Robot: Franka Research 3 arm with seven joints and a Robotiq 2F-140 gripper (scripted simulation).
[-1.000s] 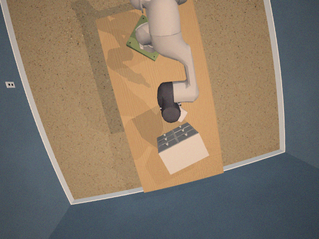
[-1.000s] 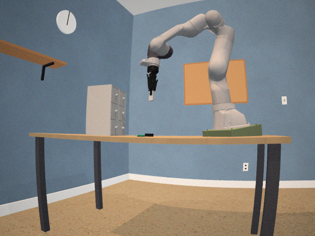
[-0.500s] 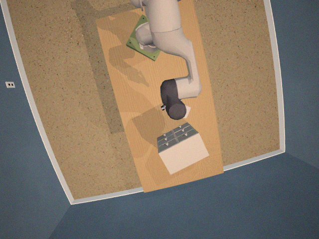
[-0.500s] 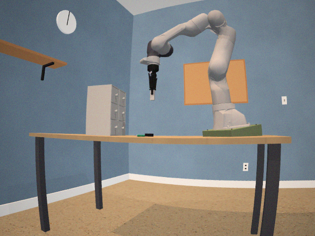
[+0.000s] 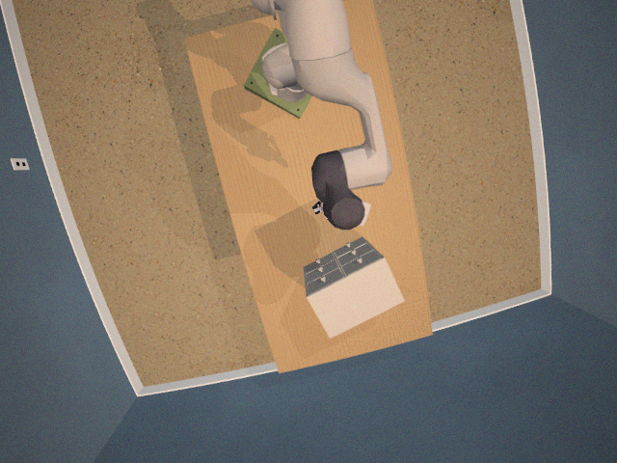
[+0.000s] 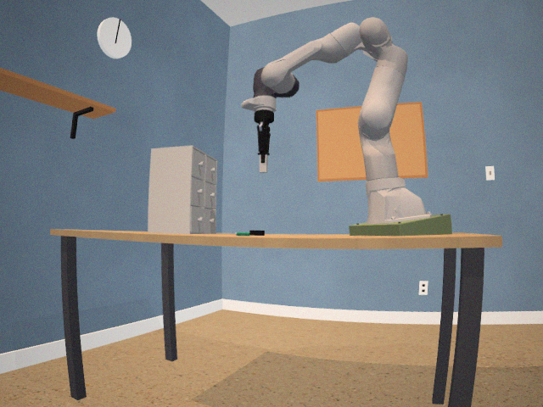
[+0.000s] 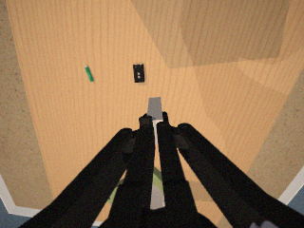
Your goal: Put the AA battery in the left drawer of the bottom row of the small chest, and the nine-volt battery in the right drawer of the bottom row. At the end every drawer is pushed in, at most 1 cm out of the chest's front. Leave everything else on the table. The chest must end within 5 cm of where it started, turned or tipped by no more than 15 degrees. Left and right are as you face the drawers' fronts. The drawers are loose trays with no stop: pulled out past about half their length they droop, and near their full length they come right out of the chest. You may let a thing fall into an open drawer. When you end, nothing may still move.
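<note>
The small pale chest stands on the table, also in the top view, with its grey drawer fronts all flush. The green AA battery and the black nine-volt battery lie side by side on the table in front of the chest. They also show in the side view, the AA battery and the nine-volt battery. My gripper is shut on a small pale object. It points down, high above the table, roughly over the batteries. In the top view the wrist hides the fingers.
The arm's green base plate sits at the table's other end. The table's long edges run close on both sides of the chest. A wall shelf hangs well above and beyond the chest.
</note>
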